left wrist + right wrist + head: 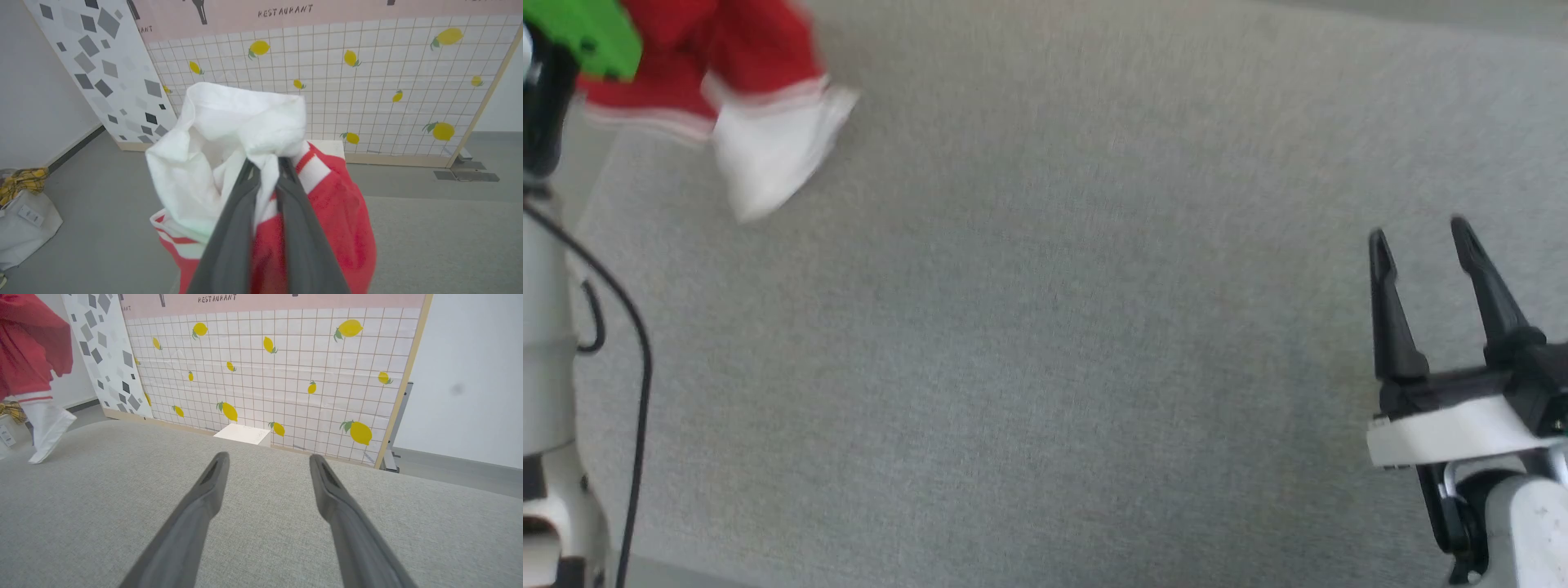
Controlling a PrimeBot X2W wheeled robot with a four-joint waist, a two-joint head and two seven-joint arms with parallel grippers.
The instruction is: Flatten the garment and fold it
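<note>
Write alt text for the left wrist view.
The left gripper is shut on the garment, a bunched red jersey with a white sleeve, before a white grid panel printed with lemons. A yellow checked cloth lies at far left.

Red garment [335, 220], white sleeve, red-white striped trim; beyond the dark right gripper [268, 458], a white gridded panel [286, 359] with yellow lemons.

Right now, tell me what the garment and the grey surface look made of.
The garment: soft knit cloth, likely jersey, matte; it bunches and droops in loose folds where the left gripper's jaws pinch it. The grey surface: woven fabric covering, matte, probably upholstery; a fine heathered weave shows and its far edge rounds off softly.
</note>
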